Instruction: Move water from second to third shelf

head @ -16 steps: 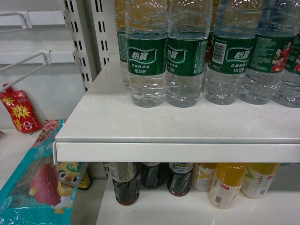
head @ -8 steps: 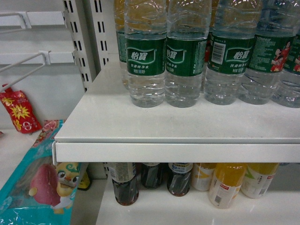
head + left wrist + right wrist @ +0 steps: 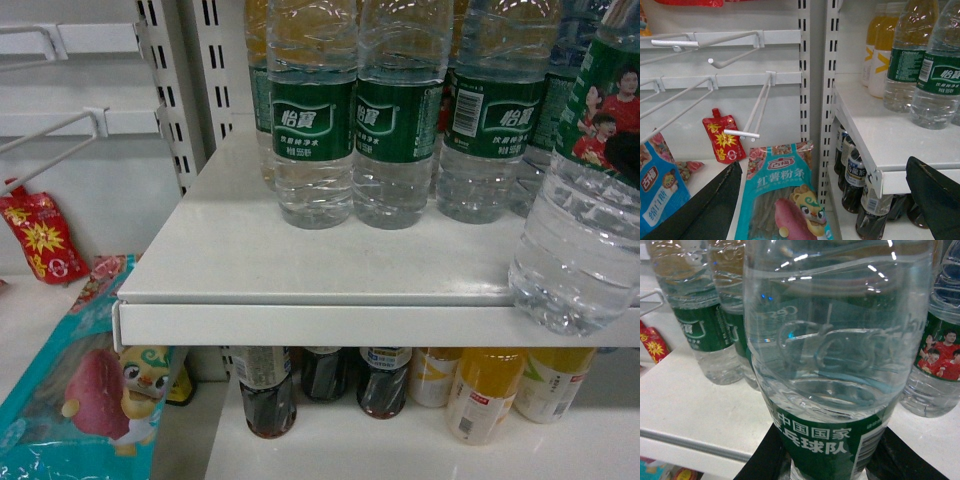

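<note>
A clear ribbed water bottle (image 3: pixel 578 240) with a green label hangs tilted at the right, its base in front of the white shelf's front lip (image 3: pixel 330 322). My right gripper (image 3: pixel 832 456) is shut on it: black fingers (image 3: pixel 765 457) press the label from both sides. In the head view only a dark bit of one finger (image 3: pixel 627 155) shows. More water bottles (image 3: pixel 312 120) stand in a row on the shelf behind. My left gripper (image 3: pixel 824 166) is open and empty, low beside the shelf upright (image 3: pixel 827 75).
Dark tea bottles (image 3: pixel 268 395) and yellow drink bottles (image 3: pixel 482 392) stand on the shelf below. To the left are white wire hooks (image 3: pixel 740 134), a teal sweet-potato noodle packet (image 3: pixel 85 400) and a red pouch (image 3: pixel 40 235).
The held water bottle has come into the head view at the right, in front of the row, by the shelf's front edge. The other bottles stand as before.
</note>
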Controlling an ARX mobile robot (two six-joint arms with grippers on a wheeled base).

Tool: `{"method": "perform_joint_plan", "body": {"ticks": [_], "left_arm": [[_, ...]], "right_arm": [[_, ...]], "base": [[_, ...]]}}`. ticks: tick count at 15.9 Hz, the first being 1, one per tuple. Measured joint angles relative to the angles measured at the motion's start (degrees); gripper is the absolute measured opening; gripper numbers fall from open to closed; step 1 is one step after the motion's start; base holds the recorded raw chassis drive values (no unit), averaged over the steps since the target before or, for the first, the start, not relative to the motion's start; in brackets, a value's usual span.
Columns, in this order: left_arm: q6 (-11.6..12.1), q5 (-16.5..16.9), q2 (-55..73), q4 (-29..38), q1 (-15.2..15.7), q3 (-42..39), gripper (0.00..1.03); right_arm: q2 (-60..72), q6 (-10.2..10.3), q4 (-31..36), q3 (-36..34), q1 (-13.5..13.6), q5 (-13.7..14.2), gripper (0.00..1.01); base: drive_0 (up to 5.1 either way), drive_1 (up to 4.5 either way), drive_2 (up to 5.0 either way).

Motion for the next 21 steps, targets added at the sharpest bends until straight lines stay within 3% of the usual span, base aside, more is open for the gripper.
{"method": "perform_joint_plan", "body": {"ticks": [5,11,17,18,21], "left_arm": [[0.0,0.0,0.0,0.0,0.0,0.0,0.98],[0.0,0.0,0.0,0.0,0.0,0.0,0.98],[0.0,0.0,0.0,0.0,0.0,0.0,0.98],[0.0,0.0,0.0,0.0,0.0,0.0,0.98],[0.0,0.0,0.0,0.0,0.0,0.0,0.98]], "right_arm": [[7.9,1.8,0.1,6.5,-1.5,-1.5,0.32],[15.7,1.4,0.8,12.8,-1.4,-0.7,0.32],[17.8,0.9,1.5,14.2,-1.0,-0.2,0.32],[18.1,0.7,2.3,14.2,-1.0,-0.1,0.59],[17.9,0.2,3.8,14.4,-1.1,0.1,0.96]], "base": [[0.0,0.00,0.0],[0.0,0.00,0.0],[0.0,0.00,0.0],[0.0,0.00,0.0],[0.0,0.00,0.0]]}}
